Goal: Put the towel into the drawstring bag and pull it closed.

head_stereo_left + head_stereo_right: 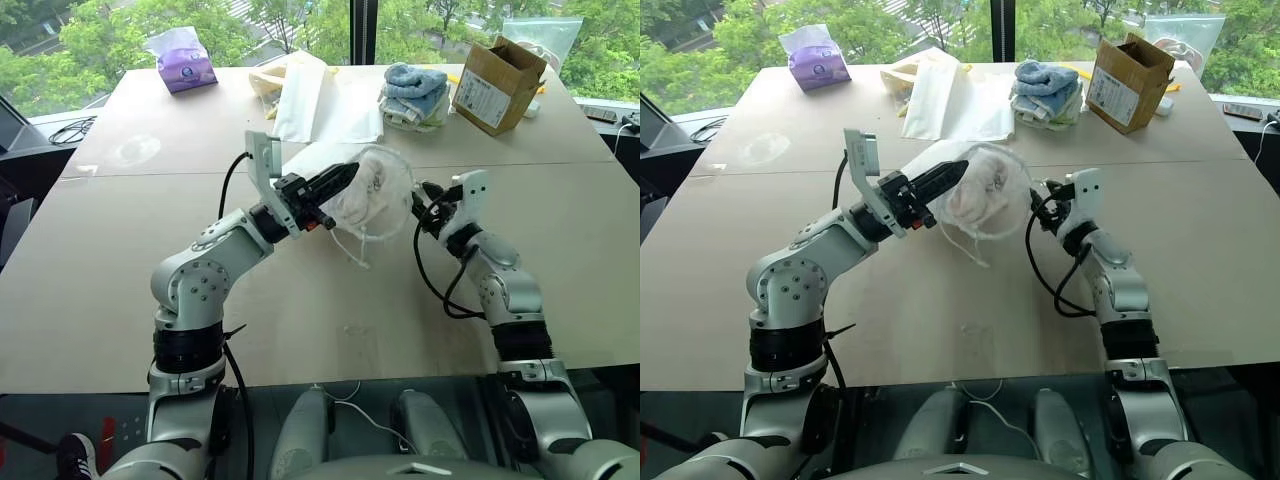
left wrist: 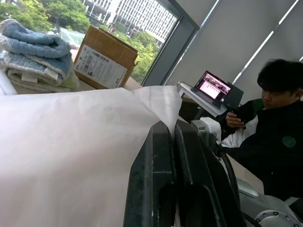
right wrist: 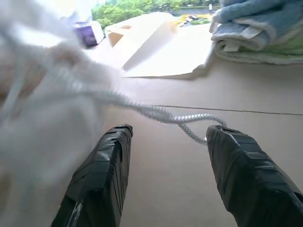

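L fingers (image 2: 151, 189) pinching upright drawstring bag (image 1: 375, 190)

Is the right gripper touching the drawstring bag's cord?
Touching. The right wrist view shows the cord draped onto one finger of the open right gripper.

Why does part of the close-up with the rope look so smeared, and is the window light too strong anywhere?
Right wrist view: the drawstring bag sits very near the lens and blurs, while its cord stays sharp. Left wrist view: the bag's fabric looks washed out by daylight.
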You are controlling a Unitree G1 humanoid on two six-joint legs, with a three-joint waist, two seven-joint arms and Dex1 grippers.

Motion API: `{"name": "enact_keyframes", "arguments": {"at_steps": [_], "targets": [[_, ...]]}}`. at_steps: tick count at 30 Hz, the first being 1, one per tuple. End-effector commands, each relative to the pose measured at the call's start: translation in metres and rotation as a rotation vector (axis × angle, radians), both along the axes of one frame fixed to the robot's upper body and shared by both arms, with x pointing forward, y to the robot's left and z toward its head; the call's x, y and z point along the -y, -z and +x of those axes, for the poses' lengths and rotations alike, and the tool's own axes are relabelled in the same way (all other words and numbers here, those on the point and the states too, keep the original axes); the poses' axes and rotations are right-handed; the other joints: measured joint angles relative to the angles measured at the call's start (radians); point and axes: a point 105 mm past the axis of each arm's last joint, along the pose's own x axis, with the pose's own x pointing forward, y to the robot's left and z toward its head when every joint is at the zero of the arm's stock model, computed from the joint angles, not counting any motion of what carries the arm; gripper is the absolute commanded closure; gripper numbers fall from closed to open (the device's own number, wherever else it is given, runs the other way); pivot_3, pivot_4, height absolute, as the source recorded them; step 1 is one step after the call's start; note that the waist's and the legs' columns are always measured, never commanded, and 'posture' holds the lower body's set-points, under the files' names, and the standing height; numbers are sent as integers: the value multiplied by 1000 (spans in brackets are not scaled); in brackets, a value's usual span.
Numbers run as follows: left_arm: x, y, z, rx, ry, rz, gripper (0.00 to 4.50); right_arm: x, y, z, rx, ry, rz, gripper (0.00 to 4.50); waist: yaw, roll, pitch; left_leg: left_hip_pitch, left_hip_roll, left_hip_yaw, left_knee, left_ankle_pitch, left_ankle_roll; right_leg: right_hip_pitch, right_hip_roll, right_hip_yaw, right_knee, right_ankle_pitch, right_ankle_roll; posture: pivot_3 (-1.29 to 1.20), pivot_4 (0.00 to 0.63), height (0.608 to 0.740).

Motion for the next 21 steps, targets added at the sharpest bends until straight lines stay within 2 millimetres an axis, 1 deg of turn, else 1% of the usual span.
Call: {"name": "enact_keyframes", "arguments": {"at_steps": [1,3,6,8,11,14,18,21], "targets": [[1,-11,-7,51,20,-12,4500,10,-17,3,74,56,-13,1808,0,0,0,0,0,0,0,0,0,0,0,0,0,0,0,0,150,740],[1,-11,-7,50,20,-12,4500,10,-17,2,97,62,-65,1808,0,0,0,0,0,1,0,0,0,-1,0,1,1,0,0,0,150,740],[1,-10,-7,48,23,-11,4500,-2,-17,-2,151,14,-179,1808,-3,0,0,0,0,2,0,0,0,-2,0,2,2,0,0,0,150,740],[2,-9,-8,47,24,-10,4500,-6,-17,-3,168,11,-210,1808,-3,0,0,0,0,3,0,0,0,-3,0,3,3,0,0,0,150,740],[2,-9,-8,46,25,-8,4500,-6,-20,-2,175,29,-195,1808,-2,0,0,0,0,4,0,0,0,-5,0,3,6,0,0,0,150,740],[2,-9,-8,45,23,-6,4500,-2,-20,0,133,66,-127,1808,-1,0,0,0,0,4,0,0,0,-5,0,4,6,0,0,0,150,740],[1,-7,-8,41,20,-5,4500,-3,-21,-4,135,59,-102,1808,-1,0,0,0,0,4,0,0,0,-5,0,4,6,0,0,0,150,740],[2,-6,-8,39,20,-3,4500,-1,-24,-4,124,89,-45,1808,-3,0,0,0,0,4,0,0,0,-5,0,4,6,0,0,0,150,740]]}}
